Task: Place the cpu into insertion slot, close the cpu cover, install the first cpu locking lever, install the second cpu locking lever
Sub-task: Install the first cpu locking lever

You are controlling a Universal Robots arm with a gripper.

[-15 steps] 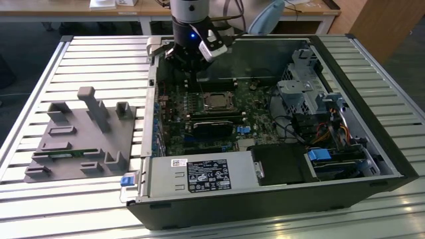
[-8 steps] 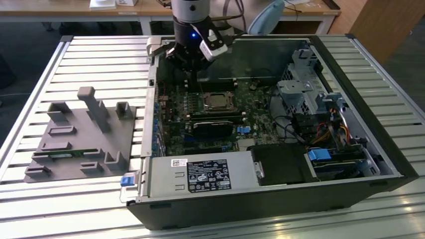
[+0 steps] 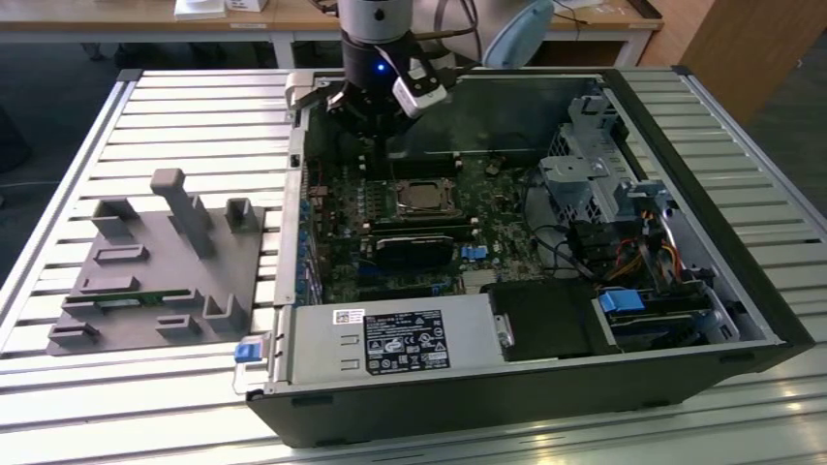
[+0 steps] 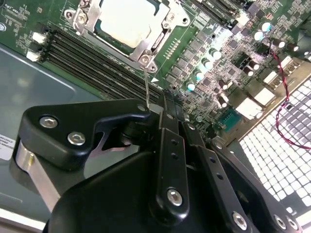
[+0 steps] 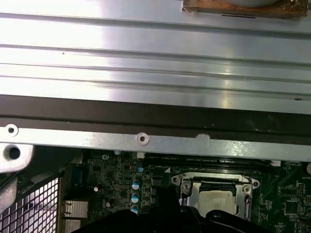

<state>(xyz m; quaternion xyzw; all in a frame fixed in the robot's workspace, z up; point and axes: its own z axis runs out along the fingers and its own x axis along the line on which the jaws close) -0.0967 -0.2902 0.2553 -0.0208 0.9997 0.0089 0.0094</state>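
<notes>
The cpu (image 3: 420,197) (image 4: 127,19) (image 5: 219,201) lies flat in the insertion slot on the green board, and the slot itself is hidden under it. The silver cpu cover (image 4: 151,42) (image 5: 186,192) lies closed around its edges. A thin wire locking lever (image 4: 146,85) rises from the socket's corner to my fingertips. My gripper (image 4: 167,108) (image 3: 372,145) hangs over the board just beyond the socket, towards the case's far wall. Its black fingers are shut together, with the lever's end right beside them. Whether they clamp it I cannot tell.
The open computer case (image 3: 723,252) lies on a slatted metal table. A black card (image 3: 413,250) sits just in front of the socket, with long memory slots (image 4: 92,63) beside the socket. A power supply (image 3: 382,341), a drive cage with cables (image 3: 621,242) and a grey fixture block (image 3: 155,262) stand around.
</notes>
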